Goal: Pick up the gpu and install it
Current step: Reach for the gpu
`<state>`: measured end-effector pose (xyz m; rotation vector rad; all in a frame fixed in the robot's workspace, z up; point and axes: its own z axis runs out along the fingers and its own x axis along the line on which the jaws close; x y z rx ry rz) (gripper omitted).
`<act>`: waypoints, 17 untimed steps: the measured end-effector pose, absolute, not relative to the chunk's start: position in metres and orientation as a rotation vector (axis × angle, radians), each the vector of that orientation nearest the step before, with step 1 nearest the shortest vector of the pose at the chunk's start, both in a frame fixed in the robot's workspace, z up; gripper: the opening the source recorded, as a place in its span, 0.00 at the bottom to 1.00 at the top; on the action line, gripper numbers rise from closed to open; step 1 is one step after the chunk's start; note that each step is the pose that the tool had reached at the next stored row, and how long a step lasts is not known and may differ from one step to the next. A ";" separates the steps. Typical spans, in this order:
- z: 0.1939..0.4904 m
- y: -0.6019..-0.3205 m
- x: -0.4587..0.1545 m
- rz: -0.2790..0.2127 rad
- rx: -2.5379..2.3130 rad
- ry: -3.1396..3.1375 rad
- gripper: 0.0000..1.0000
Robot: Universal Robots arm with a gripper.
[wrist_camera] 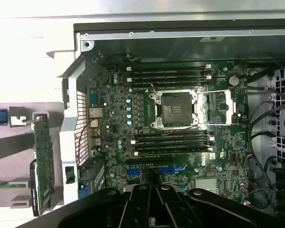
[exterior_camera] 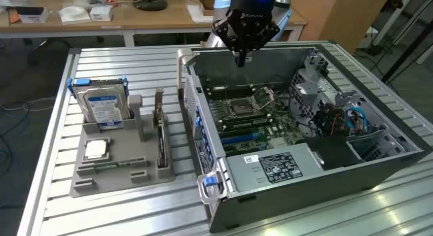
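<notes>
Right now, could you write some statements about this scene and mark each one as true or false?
1. The gripper holds the gpu. False: its fingers are shut on nothing above the open case, and the gpu stands on edge in the gray tray.
2. The case is open and its motherboard is visible. True.
3. The hard drive lies inside the case. False: it stands upright in the tray, to the exterior view's left of the case.
4. The gpu and the hard drive share the same tray. True.
</notes>
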<state>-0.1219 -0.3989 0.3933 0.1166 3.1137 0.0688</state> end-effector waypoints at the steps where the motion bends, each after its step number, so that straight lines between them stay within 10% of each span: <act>1: 0.393 -0.399 -0.122 0.069 0.117 3.114 0.11; 17: 0.393 -0.399 -0.130 0.069 0.117 3.114 0.11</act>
